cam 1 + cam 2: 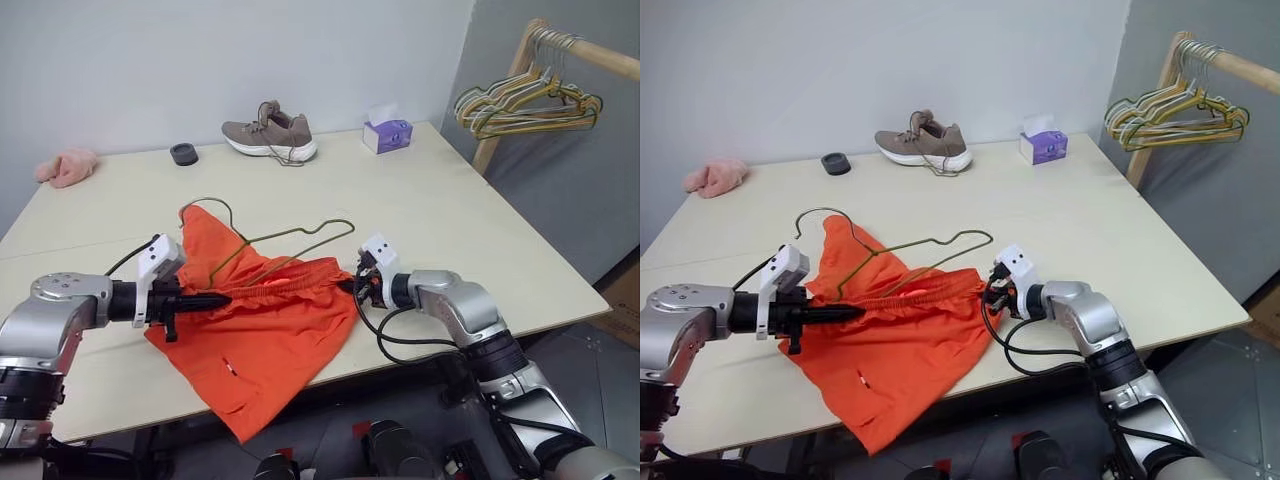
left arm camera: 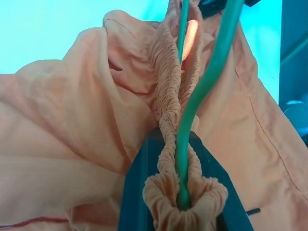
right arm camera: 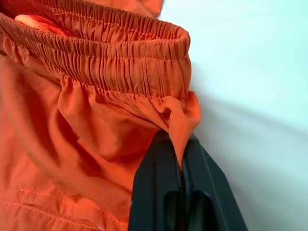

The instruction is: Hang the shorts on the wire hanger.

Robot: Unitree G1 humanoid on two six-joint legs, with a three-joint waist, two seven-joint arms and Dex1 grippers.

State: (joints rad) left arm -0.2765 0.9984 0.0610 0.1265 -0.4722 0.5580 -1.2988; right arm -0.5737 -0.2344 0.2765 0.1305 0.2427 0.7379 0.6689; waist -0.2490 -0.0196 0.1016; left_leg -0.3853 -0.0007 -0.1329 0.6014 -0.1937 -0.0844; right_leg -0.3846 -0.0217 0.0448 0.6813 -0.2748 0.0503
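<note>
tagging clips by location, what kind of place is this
Probably an indoor test room set up for laundry chores: a plain table against a bare wall, a wooden rack of bunched hangers, and a shoe and tissue box.

One shorts (image 1: 270,330); one wire hanger (image 1: 290,240); one shoe (image 1: 268,132).

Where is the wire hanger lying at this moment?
In the left eye view the wire hanger lies mid-table across the shorts, between the two claws, its hook toward the pink cloth.
</note>
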